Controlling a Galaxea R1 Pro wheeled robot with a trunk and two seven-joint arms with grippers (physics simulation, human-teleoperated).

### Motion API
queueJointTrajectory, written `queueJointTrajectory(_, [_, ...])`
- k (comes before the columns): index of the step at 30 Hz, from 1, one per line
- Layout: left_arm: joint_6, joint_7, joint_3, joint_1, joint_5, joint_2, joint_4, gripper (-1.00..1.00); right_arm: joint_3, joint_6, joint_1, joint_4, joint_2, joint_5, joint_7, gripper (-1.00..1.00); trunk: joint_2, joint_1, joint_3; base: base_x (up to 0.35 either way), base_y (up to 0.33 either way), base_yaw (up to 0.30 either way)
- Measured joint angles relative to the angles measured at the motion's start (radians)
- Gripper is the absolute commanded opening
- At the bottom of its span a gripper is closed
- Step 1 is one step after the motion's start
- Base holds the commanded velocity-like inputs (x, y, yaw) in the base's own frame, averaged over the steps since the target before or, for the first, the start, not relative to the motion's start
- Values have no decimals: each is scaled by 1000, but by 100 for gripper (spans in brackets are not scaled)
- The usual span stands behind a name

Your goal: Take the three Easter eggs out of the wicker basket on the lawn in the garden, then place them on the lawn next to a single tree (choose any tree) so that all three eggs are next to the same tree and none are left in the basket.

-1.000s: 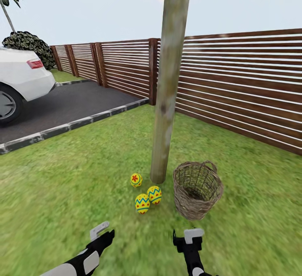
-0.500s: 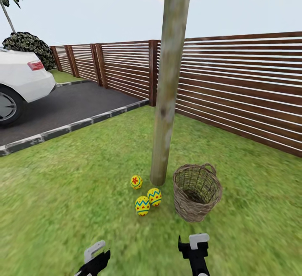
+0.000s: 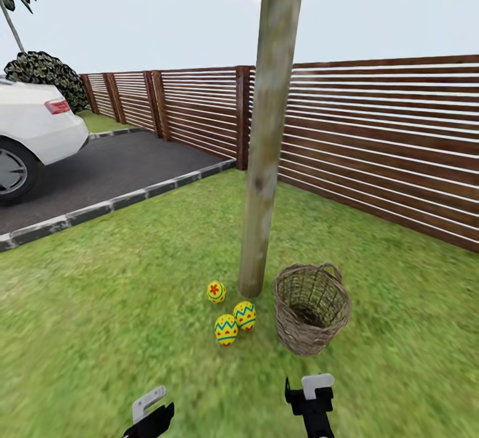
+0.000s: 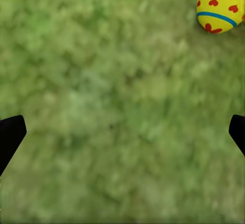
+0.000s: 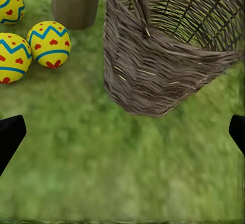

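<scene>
As I look down from the head camera, my left gripper (image 3: 148, 413) and right gripper (image 3: 307, 395) hang low over the bright green lawn (image 3: 120, 305), jaws wide apart, gripping nothing | three small yellow zigzag-banded Easter eggs (image 3: 226, 329) on grass at the one pale, bare tree trunk (image 3: 266, 158) | one round brown open-weave wicker basket (image 3: 311, 308) just beside, upright | slatted wooden fence (image 3: 372, 138), white car (image 3: 33, 135) beyond

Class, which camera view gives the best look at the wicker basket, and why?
The head view: the whole wicker basket stands on the lawn beside the tree, interior visible and empty. The right wrist view shows its woven wall closer but cropped. The left wrist view adds nothing about it.
</scene>
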Motion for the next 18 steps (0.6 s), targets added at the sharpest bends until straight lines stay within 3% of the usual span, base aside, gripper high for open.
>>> queueJointTrajectory(10, [3,2,0,4,0,-1,0,100,0,30,58,39,-2,0,-1,100,70,-38,31,0,0,0])
queueJointTrajectory(18, [6,4,0,104,0,0,0,100,0,32,98,41,-6,2,-1,100,126,-69,56,0,0,0])
